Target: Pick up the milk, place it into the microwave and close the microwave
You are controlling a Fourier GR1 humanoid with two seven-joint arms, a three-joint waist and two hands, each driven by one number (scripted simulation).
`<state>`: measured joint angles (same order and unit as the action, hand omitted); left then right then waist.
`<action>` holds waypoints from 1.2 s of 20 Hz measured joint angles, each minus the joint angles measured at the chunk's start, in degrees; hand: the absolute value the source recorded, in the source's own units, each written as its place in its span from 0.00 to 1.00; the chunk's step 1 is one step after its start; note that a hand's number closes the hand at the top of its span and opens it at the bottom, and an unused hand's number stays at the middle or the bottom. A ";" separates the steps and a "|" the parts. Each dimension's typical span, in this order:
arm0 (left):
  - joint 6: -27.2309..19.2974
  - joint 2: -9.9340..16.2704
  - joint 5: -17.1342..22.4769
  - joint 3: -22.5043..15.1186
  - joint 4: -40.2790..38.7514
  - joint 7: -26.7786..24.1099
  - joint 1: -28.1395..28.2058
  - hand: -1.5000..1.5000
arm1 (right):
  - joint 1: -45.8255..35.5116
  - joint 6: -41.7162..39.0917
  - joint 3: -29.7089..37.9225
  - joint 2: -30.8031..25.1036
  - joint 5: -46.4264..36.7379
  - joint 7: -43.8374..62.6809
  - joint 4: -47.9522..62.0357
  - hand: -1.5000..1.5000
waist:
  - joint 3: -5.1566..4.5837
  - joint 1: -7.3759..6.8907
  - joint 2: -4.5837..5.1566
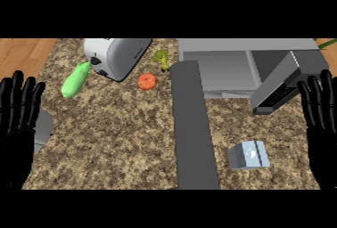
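Milk (pixel 248 155) on counter (pixel 118 133), label unreadable; microwave (pixel 244 67) door open.

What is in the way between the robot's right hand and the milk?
Nothing visible. The right hand rests open at the right edge, and only bare counter lies between it and the milk carton. The microwave door already stands open.
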<state>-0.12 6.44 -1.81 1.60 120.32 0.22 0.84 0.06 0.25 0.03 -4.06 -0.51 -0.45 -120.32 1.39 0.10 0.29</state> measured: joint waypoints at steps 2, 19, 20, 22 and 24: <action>0.31 0.20 0.08 -0.12 -0.26 0.97 -0.84 0.00 | 0.99 0.89 -0.14 0.33 -0.97 1.00 -1.50 0.00 | -0.54 0.07 -0.13; 9.95 -0.41 21.57 5.75 6.93 4.73 11.54 0.00 | 14.33 15.57 -18.99 3.50 -18.44 12.66 -14.99 0.00 | -1.43 -0.22 -0.49; 10.74 -0.59 22.02 5.69 8.21 4.52 13.31 0.00 | 15.63 16.14 -19.82 3.46 -18.84 12.40 -15.09 0.00 | -1.42 -0.22 -0.51; 12.48 -0.22 24.30 7.34 9.63 4.13 16.07 0.00 | 17.31 17.03 -20.89 3.13 -19.42 12.43 -15.06 0.00 | -1.43 -0.27 -0.52; 13.75 -0.43 25.73 8.23 10.95 3.90 18.46 0.00 | 16.65 18.15 -21.31 3.39 -21.58 12.61 -13.72 0.00 | -1.43 -0.38 -0.48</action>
<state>13.63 6.01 23.92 9.83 131.27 4.13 19.30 16.71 18.40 -21.28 -0.67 -22.09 12.17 -134.04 -0.04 -0.28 -0.20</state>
